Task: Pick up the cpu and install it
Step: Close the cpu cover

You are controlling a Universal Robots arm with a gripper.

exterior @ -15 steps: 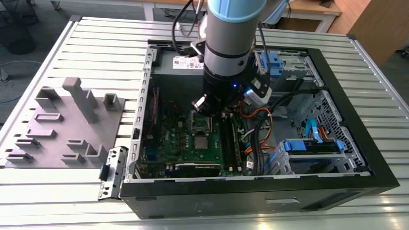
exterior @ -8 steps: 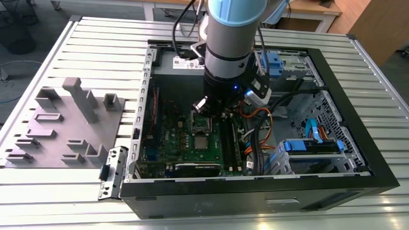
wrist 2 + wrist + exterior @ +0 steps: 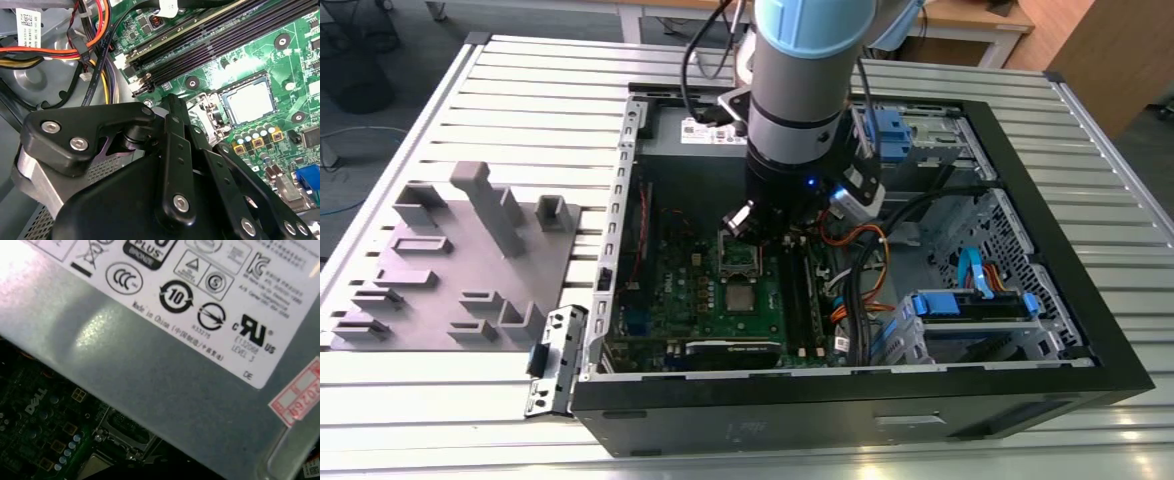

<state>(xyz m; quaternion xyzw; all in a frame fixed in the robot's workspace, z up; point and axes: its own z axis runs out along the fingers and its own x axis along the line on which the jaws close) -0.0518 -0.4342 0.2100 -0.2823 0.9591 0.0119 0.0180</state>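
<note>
Cpu (image 3: 248, 101) lay seated in socket on green board (image 3: 280, 60); hand (image 3: 761, 232) hovered above, gripper shut on nothing.

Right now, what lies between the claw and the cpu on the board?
In the second wrist view, the open silver socket frame lies between the claw and the cpu, which sits flat on the green board.
</note>
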